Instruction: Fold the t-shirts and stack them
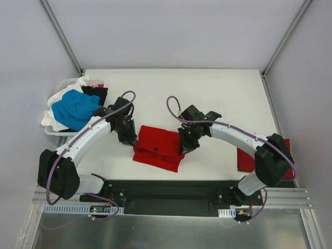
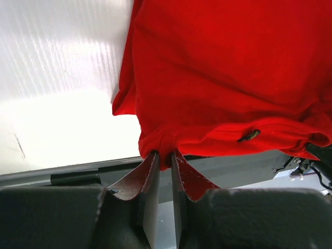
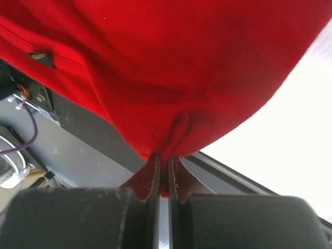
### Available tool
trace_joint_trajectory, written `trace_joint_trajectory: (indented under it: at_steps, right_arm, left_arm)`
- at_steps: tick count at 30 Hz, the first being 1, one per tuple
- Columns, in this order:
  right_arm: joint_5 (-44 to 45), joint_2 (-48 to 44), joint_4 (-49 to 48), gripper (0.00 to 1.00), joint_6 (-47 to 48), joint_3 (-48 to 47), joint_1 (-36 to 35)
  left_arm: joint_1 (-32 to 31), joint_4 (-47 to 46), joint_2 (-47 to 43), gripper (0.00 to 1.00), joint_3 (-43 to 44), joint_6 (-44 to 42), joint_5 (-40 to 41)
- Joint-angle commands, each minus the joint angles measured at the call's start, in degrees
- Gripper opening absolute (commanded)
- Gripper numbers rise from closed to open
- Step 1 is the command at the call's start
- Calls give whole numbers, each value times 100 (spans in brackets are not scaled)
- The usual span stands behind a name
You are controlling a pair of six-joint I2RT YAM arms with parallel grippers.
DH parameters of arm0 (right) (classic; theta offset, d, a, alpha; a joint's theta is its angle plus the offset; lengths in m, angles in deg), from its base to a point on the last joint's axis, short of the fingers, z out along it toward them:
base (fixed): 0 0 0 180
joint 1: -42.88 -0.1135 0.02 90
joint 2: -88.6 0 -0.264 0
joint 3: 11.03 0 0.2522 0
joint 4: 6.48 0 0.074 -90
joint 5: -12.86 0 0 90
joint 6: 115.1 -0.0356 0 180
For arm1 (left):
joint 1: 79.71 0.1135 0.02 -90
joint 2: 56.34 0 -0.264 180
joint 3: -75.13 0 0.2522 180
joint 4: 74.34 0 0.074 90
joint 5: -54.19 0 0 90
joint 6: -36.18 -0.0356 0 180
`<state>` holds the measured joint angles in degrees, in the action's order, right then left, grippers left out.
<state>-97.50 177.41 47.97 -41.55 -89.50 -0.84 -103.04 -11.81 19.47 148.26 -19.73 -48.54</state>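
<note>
A fold is under way on one red t-shirt (image 1: 158, 146) – my judgement from how it is being held at both sides.

The left gripper (image 2: 165, 155) is pinching a bunched hem corner, its jaws nearly closed with only the cloth's thickness between them. The rest of the shirt is spreading ahead of those jaws and off to their right. Between the two sets of jaws the shirt's edge is hanging clear of the table (image 1: 207, 93), sagging a little. A small dark tag (image 2: 251, 136) is showing just ahead of the left jaws.

The right gripper (image 3: 165, 162) is clamping a pleat of the same shirt, its jaws pressed all but together. The cloth is ballooning ahead of them and to both sides.

The next move probably calls for both arms travelling together – carrying the pinched edge over the cloth ahead of the jaws, laying it flat, then letting go.

Counting from the left:
- One basket (image 1: 53, 132) is sitting outside the left jaws.
- It is holding one blue shirt (image 1: 75, 110), at least one white shirt (image 1: 56, 98) and one black shirt (image 1: 96, 93).
- One red shirt is in hand.
- Outside the right jaws, one folded red piece (image 1: 244, 158) is lying half hidden by the arm, so I cannot tell its layers.
</note>
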Motion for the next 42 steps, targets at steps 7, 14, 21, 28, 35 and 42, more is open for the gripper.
trace_joint_trajectory:
  at_steps: [7, 14, 21, 28, 35, 42]
  right_arm:
    - [6, 127, 247, 1, 194, 248, -224]
    - [102, 242, 63, 0, 54, 739, -522]
    - [208, 434, -482, 22, -271, 1241, -892]
    - [874, -197, -62, 71, -333, 988, -1033]
    - [1350, -664, 914, 56, -113, -171, -910]
    - [1474, -110, 775, 1, 37, -535, -769]
  left_arm:
    - [-66, 71, -233, 13, -487, 151, 192]
    - [-66, -201, -207, 13, -1147, 169, 78]
    - [-66, -509, 4, 21, -1560, 72, 16]
    - [-66, -290, -144, 64, -947, -148, 411]
    - [-145, 457, 425, 81, 1259, -218, 755]
    - [-716, 125, 1085, 0, 1466, 168, 553]
